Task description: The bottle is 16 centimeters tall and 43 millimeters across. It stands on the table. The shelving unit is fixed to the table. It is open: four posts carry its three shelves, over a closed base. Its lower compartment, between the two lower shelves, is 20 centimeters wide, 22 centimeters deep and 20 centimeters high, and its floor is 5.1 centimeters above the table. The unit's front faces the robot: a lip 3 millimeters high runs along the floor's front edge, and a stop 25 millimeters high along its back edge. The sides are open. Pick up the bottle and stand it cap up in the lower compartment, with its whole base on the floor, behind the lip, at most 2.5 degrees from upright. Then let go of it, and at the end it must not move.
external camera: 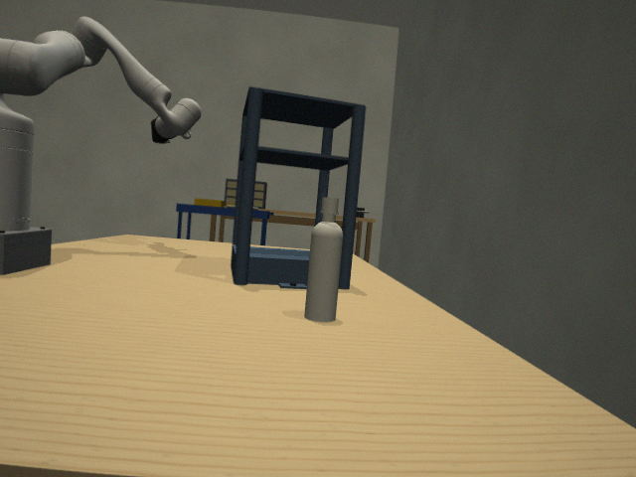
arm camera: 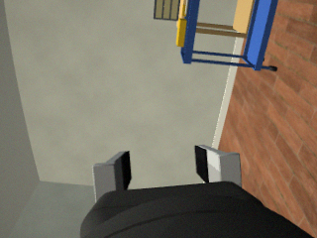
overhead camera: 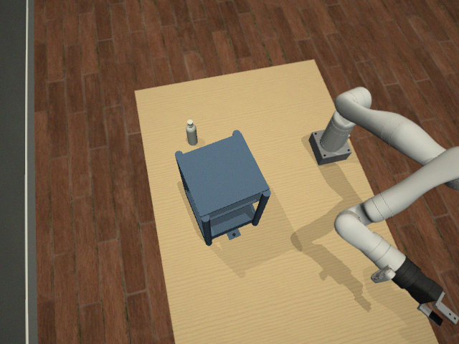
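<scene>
A grey bottle (overhead camera: 191, 135) (external camera: 323, 271) with a pale cap stands upright on the table (overhead camera: 237, 99) (external camera: 154, 370), beside one open side of the shelving unit and outside it. The dark blue shelving unit (overhead camera: 222, 173) (external camera: 247, 195) stands on the table; part of its lower compartment floor (overhead camera: 232, 223) shows below the upper shelves. No object shows on that part. My gripper (overhead camera: 441, 314) (arm camera: 162, 162) is open and empty, high up near the table's robot-side edge, far from the bottle. In the exterior view its fingers are hidden behind the wrist.
The robot's base (overhead camera: 330, 150) (external camera: 25, 249) stands on the table, across from the unit's front. The unit's four posts and a small fixing tab (overhead camera: 233, 233) (external camera: 292, 285) at its side stand near the compartment. A blue bench (external camera: 221, 209) (arm camera: 190, 30) is far off by the wall.
</scene>
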You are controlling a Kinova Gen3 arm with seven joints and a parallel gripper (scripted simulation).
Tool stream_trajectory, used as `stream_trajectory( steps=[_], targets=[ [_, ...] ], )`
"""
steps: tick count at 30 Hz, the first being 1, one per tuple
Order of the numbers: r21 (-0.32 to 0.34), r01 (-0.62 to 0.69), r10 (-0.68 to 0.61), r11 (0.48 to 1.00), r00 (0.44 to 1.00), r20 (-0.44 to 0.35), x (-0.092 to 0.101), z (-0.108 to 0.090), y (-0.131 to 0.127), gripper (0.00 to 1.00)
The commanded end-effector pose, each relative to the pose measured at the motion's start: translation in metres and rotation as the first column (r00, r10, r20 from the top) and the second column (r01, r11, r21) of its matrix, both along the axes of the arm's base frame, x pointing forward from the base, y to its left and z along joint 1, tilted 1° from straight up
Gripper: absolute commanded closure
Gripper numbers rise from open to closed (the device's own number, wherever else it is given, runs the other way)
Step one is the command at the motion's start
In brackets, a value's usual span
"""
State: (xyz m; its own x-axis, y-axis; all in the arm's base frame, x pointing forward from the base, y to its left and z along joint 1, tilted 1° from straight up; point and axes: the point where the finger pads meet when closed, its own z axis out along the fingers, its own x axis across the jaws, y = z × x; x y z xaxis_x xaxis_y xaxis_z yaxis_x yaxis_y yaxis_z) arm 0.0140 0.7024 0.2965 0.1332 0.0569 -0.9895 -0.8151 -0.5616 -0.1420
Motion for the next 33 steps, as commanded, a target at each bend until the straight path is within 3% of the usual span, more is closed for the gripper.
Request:
stream_trajectory(
  steps=[1,21,33],
  targets=[
    [0.009,0.003,-0.003,1.000,1.000,-0.010,-0.002,0.032,-0.002,0.00],
    [0.018,0.006,-0.006,1.000,1.000,-0.002,0.001,0.033,-0.001,0.00],
    [0.014,0.033,-0.033,0.999,0.999,0.001,0.013,0.032,0.005,0.00]
  ],
)
